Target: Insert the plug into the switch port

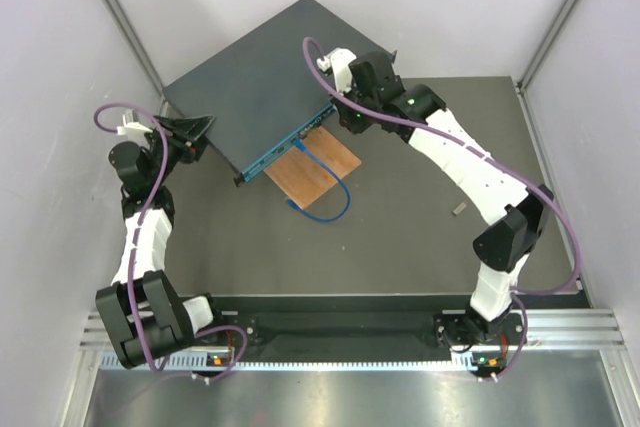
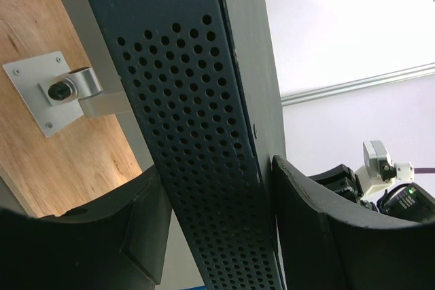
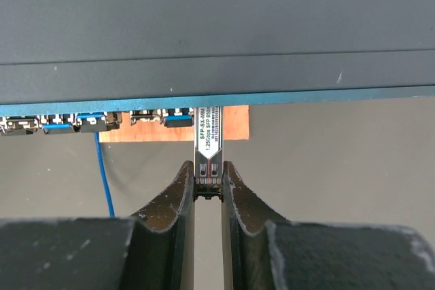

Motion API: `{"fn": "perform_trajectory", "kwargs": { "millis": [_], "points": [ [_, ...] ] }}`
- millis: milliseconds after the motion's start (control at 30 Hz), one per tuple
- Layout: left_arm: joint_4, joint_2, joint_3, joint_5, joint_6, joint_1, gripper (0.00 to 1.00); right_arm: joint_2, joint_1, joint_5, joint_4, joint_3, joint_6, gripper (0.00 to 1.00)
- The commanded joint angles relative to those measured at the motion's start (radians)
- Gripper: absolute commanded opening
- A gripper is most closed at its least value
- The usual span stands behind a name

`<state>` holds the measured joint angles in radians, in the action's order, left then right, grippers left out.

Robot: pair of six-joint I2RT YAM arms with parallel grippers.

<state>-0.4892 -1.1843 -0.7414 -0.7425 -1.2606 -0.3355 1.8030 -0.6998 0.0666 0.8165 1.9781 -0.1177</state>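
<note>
Switch (image 1: 255, 72), upper centre of the top view, looks like a heavy, rigid metal box held up well above the table (image 1: 420, 187). The left hand (image 2: 217, 188) clamps its perforated side. Plug (image 3: 209, 142), mid-frame at the right wrist, seems small, stiff and slick. The right hand (image 3: 208, 191) pinches its tail, nose at the ports.

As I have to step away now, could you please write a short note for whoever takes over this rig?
Left gripper: shut on the perforated side edge of the switch, bracing it.
Right gripper: shut on the plug, aimed straight at the port row.
Done: plug is gripped, and its tip is at a port mouth near the row's right end.
Left: most of the plug's body is outside, so push it fully home, then release both.
</note>
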Motion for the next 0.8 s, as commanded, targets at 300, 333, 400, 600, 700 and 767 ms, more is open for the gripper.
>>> {"fn": "perform_trajectory", "kwargs": {
  "millis": [300, 333, 400, 600, 700, 767],
  "points": [
    [0.014, 0.014, 0.007, -0.031, 0.136, 0.067, 0.0, 0.053, -0.02, -0.12, -0.051, 0.133, 0.032, 0.0],
    [0.015, 0.012, 0.007, -0.031, 0.138, 0.069, 0.0, 0.053, -0.021, -0.125, -0.057, 0.133, 0.026, 0.0],
    [0.015, 0.009, 0.007, -0.031, 0.139, 0.067, 0.0, 0.059, -0.027, -0.126, -0.069, 0.142, 0.021, 0.0],
    [0.032, 0.005, -0.001, -0.028, 0.147, 0.069, 0.0, 0.059, -0.032, -0.148, -0.069, 0.143, 0.009, 0.17],
    [0.034, -0.003, -0.003, -0.024, 0.144, 0.07, 0.0, 0.042, -0.03, -0.146, -0.076, 0.114, 0.003, 0.28],
    [0.034, -0.003, -0.004, -0.023, 0.144, 0.07, 0.0, 0.027, -0.029, -0.143, -0.08, 0.078, -0.01, 0.4]
  ]
}}
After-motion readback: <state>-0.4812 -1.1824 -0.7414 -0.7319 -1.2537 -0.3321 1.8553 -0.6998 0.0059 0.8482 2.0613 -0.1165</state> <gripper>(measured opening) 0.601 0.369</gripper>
